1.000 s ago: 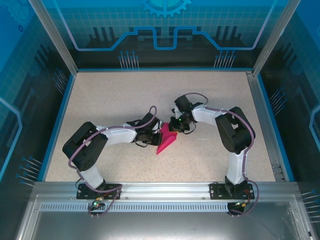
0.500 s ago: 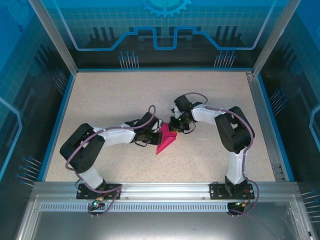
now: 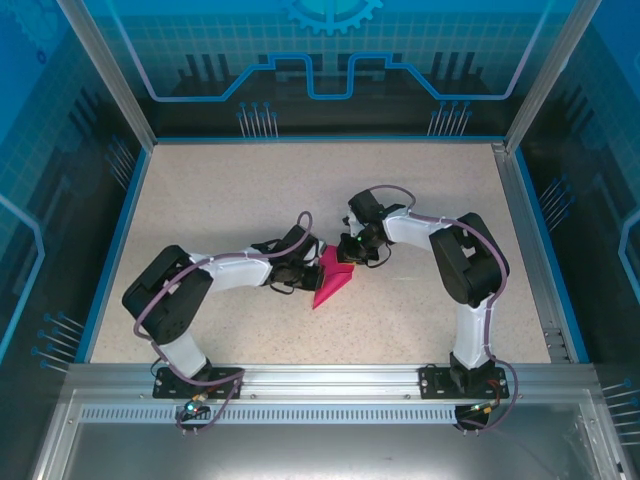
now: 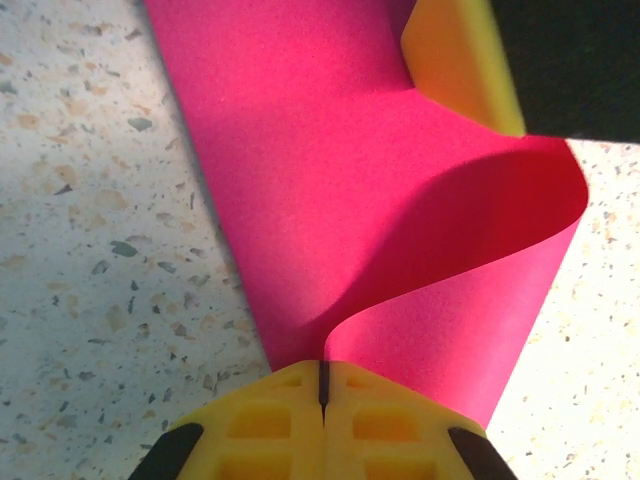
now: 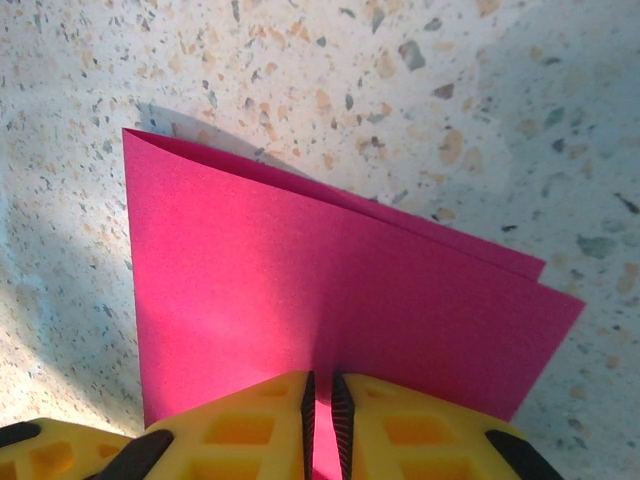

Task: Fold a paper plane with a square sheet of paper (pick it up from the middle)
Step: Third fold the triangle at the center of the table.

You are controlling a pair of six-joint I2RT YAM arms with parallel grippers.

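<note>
The magenta-pink square sheet of paper [image 3: 333, 281] is folded over and looks like a pointed wedge on the table's middle, its tip toward the near side. My left gripper [image 3: 312, 263] is shut on its left edge. In the left wrist view the sheet [image 4: 380, 200] curls up from the pinched edge at my left gripper [image 4: 322, 366], and a yellow finger [image 4: 460, 60] of the other gripper touches its far side. My right gripper [image 3: 347, 257] is partly open around the opposite edge. In the right wrist view two layers of the sheet [image 5: 330, 290] run into my right gripper [image 5: 320, 388].
The speckled tabletop [image 3: 230, 200] is bounded by a blue rim and aluminium frame posts [image 3: 515, 150]. Both arms bend inward, their forearms low over the table on either side of the paper.
The left arm's elbow has swayed slightly. Both grippers and the paper stay where they were.
</note>
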